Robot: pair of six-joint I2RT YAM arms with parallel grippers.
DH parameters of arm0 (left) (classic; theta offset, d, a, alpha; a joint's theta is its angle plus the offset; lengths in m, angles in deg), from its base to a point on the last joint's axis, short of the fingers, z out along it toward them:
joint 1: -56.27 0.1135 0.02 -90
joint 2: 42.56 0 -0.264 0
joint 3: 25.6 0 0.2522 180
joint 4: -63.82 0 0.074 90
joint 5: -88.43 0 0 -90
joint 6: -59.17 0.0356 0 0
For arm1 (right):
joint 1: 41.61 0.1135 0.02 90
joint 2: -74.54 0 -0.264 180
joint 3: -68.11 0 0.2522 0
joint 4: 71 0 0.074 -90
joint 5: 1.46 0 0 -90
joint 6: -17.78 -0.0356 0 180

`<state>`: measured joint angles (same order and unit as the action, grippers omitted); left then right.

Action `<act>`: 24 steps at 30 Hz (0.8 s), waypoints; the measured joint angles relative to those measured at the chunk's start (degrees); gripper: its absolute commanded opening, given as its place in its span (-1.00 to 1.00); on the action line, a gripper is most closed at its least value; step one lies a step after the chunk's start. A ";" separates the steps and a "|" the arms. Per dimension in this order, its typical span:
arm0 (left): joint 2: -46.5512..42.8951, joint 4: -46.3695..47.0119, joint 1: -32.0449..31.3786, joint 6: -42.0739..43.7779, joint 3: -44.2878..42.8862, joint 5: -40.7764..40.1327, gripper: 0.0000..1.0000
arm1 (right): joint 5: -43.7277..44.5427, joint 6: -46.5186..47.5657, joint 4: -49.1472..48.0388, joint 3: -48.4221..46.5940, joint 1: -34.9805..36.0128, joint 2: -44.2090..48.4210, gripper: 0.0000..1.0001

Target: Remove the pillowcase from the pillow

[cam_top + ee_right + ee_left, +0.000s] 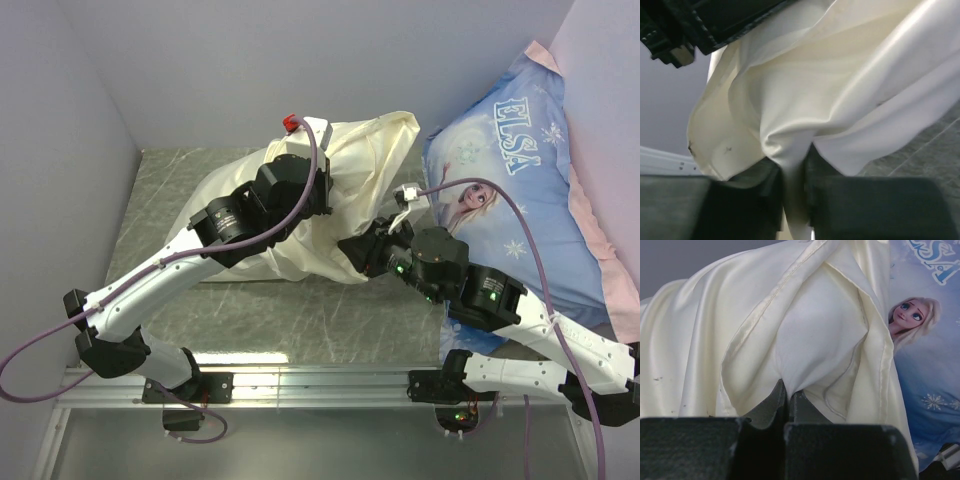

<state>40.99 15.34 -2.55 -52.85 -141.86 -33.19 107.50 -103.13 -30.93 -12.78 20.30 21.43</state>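
Grey marbled table [300, 310] with pale lilac walls [200, 60] on three sides is what I see from the overhead camera. Towards the far middle lies the cream pillowcase [370, 160], wrinkled and bulging, with the white pillow [820, 330] inside it. Only a rounded white part shows, through the case's open hemmed mouth, on my left wrist camera. My left gripper [789, 397] has its jaws pressed together on a pinch of that whiter cloth, so it appears to have the pillow itself. My right gripper [792, 172] is at the near right edge of the case, its jaws closed on a bunched fold of cream cloth. A blue pillow [520, 200] with a cartoon print leans against the right wall, just beside the case.
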 measured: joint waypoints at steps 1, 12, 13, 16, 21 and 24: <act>0.00 -0.35 0.02 -0.02 -0.09 0.00 -0.99 | 0.48 -0.74 -0.68 1.20 0.09 0.85 -0.84; -0.02 -2.51 -1.09 -1.03 -0.70 2.36 -0.99 | 4.87 -8.31 -7.41 14.34 0.22 11.98 -1.00; -0.04 -2.80 -1.09 -1.16 -0.70 2.34 -0.99 | 5.38 -9.14 -8.44 15.56 0.24 12.41 -1.00; -0.13 -4.13 -1.14 -1.22 -0.70 2.38 -0.99 | 6.43 -11.23 -10.67 18.99 0.39 13.66 -0.90; -0.37 -5.44 -1.16 -1.25 -0.70 3.67 -0.99 | 7.17 -12.79 -10.60 20.76 0.48 17.66 -0.85; -1.18 -5.46 -1.01 -1.11 -0.70 3.61 -0.99 | 6.62 -13.18 -10.64 21.55 0.48 19.10 -0.64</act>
<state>39.81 9.87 -3.56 -53.96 -142.56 -29.58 114.13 -116.31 -41.57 8.77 20.78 40.54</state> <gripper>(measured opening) 0.029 0.119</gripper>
